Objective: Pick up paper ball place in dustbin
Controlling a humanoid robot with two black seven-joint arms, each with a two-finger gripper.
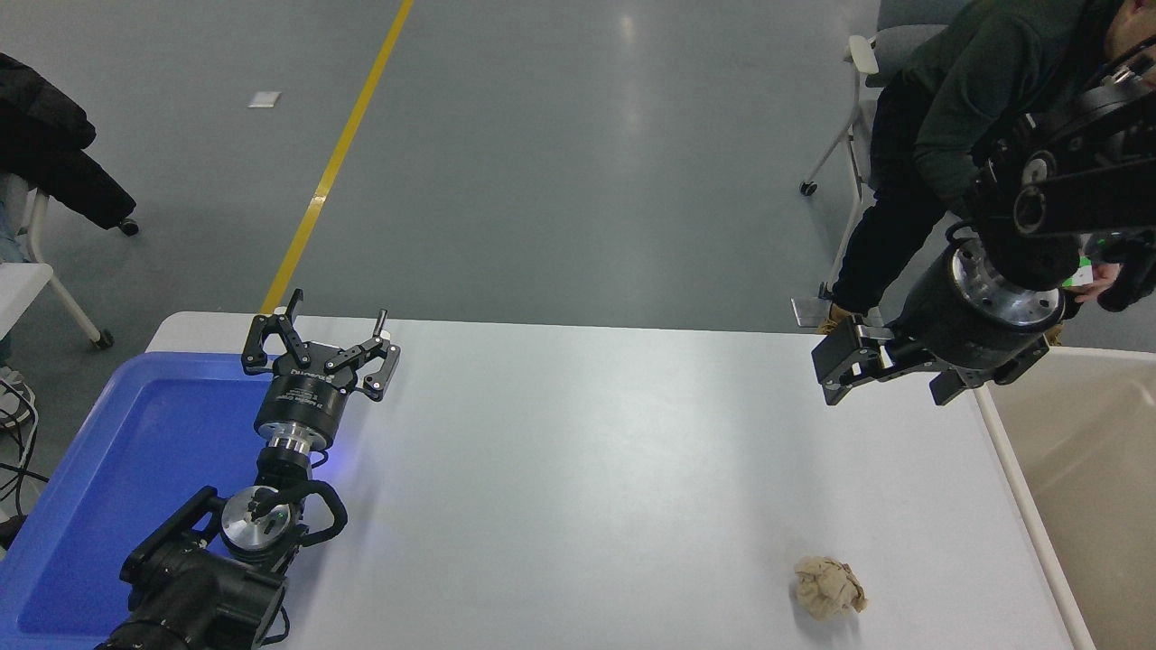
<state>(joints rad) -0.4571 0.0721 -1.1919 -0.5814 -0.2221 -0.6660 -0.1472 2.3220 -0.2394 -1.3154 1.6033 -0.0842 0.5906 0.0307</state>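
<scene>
A: From the head view, where is the paper ball?

B: On the white table, near its front right corner, alone and untouched. The dustbin stands just beside the table's right edge, its pale rim running along that side.

A: And the right gripper?

B: It hangs above the table's far right corner, well apart from the ball, pointing down. Its fingers stand open.

A: The left gripper?

B: Parked at the lower left, over the edge of the blue tray, with its fingers spread wide and holding nothing.

A: Anyone else?

B: A person in dark clothes sits on a chair at the far right, behind the right arm.
</scene>
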